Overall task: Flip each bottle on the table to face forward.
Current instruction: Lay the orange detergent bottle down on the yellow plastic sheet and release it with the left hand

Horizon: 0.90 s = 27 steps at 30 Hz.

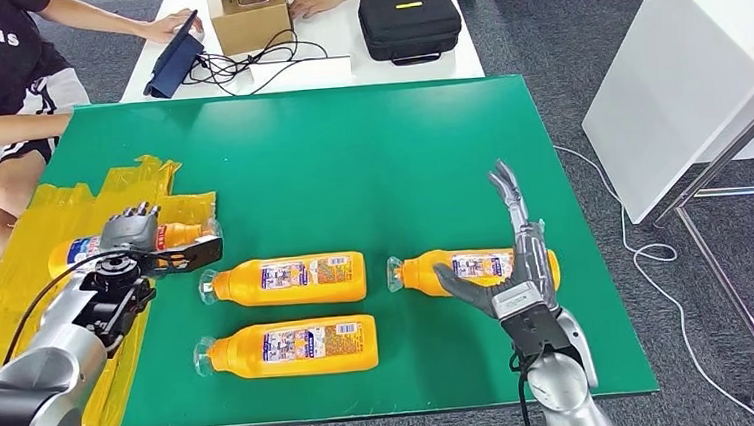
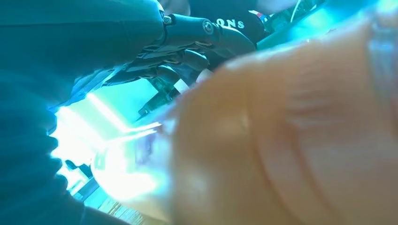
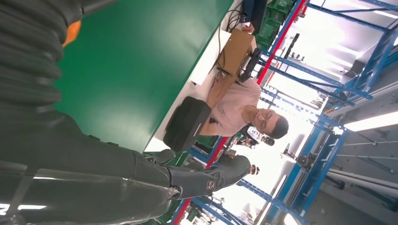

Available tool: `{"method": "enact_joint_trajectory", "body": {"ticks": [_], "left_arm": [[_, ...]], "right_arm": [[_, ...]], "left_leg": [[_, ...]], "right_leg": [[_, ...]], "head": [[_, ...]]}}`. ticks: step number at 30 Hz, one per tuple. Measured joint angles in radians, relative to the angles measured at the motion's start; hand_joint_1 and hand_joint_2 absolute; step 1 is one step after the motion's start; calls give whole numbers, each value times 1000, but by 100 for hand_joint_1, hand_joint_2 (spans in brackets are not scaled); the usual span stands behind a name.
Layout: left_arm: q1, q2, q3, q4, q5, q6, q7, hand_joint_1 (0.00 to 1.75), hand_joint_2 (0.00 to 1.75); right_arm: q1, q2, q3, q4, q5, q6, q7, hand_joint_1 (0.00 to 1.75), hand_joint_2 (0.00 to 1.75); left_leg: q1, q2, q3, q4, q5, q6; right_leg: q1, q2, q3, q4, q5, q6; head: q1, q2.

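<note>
Bottles (image 1: 288, 280) flat, long axes crosswise, caps toward robot's left except the left-hand bottle's, which points right.

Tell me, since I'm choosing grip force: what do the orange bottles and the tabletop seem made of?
The orange bottles look like thin glossy plastic: clear necks and caps, orange contents showing through, printed paper-like labels. The tabletop looks like a matte green mat or board, with a soft glare near the far edge; which one I cannot tell.

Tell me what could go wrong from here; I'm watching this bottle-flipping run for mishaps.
1. The left hand is open at a bottle by the table's left edge, over yellow sheeting; a slip might drop it off the table.
2. The right hand is spread open above the right bottle; lowering carelessly could roll it toward the middle bottle.
</note>
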Motion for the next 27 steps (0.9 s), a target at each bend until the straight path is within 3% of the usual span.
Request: {"method": "enact_joint_trajectory", "body": {"ticks": [27], "left_arm": [[4, -4, 0, -2, 0, 21, 4, 0, 0]], "right_arm": [[12, 0, -1, -7, 5, -1, 4, 0, 175]], "left_leg": [[0, 0, 0, 0, 0, 0]], "right_leg": [[0, 0, 0, 0, 0, 0]], "head": [[0, 0]]}}
